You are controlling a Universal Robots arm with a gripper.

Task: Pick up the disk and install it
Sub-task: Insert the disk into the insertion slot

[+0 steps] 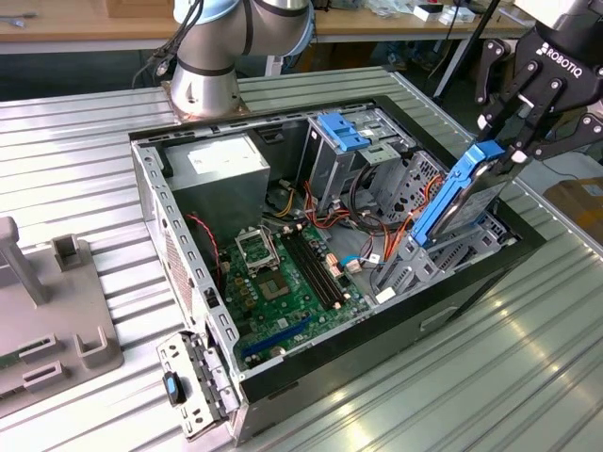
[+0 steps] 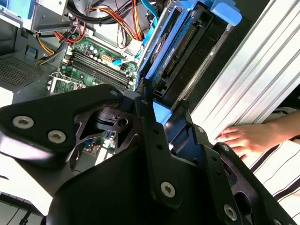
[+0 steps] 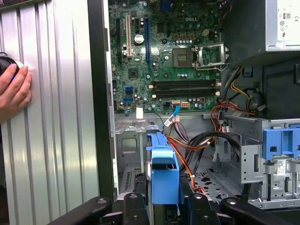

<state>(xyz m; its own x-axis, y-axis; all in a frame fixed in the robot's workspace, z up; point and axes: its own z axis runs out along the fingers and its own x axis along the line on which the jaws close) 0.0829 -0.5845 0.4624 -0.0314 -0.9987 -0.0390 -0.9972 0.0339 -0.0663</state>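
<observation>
Exterior view: claw (image 1: 504, 141) clamped on the upper end of the disk (image 1: 452, 202), pinching its blue carrier frame. Disk held on edge and tilted, lower end down in the grey bay (image 1: 415, 268) at the corner of the case (image 1: 174, 245) on the exterior view's right, beside the motherboard (image 1: 283, 273). Tilt probably there to line the frame up with the bay's slot (a judgement, seating hidden from here). Not yet lying flat, so install judged unfinished. Also in frame: fixed blue bracket (image 1: 341, 130) on the metal cage further back, ribbed worktop (image 1: 424, 377) under the case.

Second wrist view: looking along the disk (image 2: 187, 51) from behind the claw (image 2: 161, 115). Adds to the exterior view: the dark connector side, and 2 fingers tight against the frame end, no gap. Adds too a person's hand (image 2: 246, 138) resting on the worktop's far edge, well away from the case.

First wrist view: looking past the blue end of the disk (image 3: 164, 178) into the case. Gives the bay floor and cables (image 3: 201, 137) right under the disk, handy for judging clearance. Same hand (image 3: 14, 91) on the worktop (image 3: 56, 117), well apart from the disk.
</observation>
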